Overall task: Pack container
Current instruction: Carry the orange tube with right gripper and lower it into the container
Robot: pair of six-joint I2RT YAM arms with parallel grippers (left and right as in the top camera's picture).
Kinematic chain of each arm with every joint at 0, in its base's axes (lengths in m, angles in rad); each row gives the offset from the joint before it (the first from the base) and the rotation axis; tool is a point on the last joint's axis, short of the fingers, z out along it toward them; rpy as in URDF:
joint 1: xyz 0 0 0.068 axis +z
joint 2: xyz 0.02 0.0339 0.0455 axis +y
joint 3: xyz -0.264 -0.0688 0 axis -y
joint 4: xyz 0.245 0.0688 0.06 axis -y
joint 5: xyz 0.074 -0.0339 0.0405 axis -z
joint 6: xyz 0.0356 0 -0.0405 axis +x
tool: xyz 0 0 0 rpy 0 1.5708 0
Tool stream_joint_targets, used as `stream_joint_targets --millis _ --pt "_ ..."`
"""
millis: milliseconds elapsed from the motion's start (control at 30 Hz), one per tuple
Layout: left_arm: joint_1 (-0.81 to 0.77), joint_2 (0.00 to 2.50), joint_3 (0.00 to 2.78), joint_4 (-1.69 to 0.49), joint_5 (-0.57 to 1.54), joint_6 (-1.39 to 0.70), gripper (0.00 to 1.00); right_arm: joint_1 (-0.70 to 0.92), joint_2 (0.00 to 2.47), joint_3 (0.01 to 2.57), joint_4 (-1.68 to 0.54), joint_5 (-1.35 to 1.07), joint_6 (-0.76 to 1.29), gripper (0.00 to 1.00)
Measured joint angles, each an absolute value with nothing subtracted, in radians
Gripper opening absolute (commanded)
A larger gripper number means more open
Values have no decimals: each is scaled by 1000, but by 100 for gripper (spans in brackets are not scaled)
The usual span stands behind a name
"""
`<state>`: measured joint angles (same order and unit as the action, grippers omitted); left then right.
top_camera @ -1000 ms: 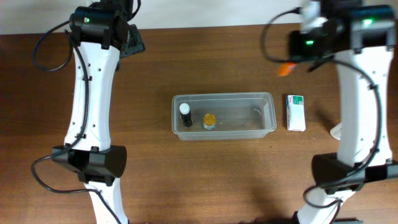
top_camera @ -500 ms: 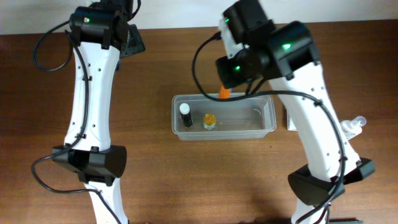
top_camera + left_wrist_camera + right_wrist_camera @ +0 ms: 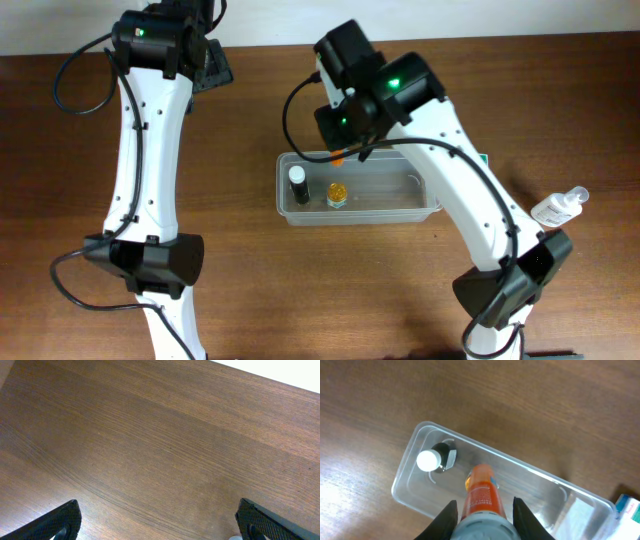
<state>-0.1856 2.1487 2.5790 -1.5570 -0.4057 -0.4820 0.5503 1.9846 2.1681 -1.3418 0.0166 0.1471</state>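
Though half hidden overhead, right gripper (image 3: pixel 485 506) tight around orange bottle (image 3: pixel 480 487); left gripper (image 3: pixel 160 520) wide-open.

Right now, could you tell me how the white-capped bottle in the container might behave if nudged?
The white-capped bottle stands upright and narrow, so it may tip. Round, it would probably roll until the container wall stops it.

Right wrist view: box (image 3: pixel 629 506) cut by the right edge, print unreadable; orange bottle (image 3: pixel 481 491) cap held in right gripper (image 3: pixel 484 504). Overhead: right arm (image 3: pixel 470 190) covers container (image 3: pixel 360 221) back rim, centre frame. Left wrist view: left gripper (image 3: pixel 159 529) fingers cut off at the bottom corners.
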Motion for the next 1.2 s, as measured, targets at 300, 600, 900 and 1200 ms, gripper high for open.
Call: stream_joint_targets --millis 300,600,900,1200 --pt "-186 2149 2579 -1557 -405 -482 99 551 1986 2010 -1217 -29 150 28" --pt "-186 2149 2579 -1557 -406 -482 99 558 1986 1948 -1113 -44 150 28" --pt "-186 2149 2579 -1557 -406 -482 99 590 1986 1870 -1026 -25 138 28" --pt "-186 2149 2579 -1557 -406 -482 99 591 1987 1800 -943 -1 103 28"
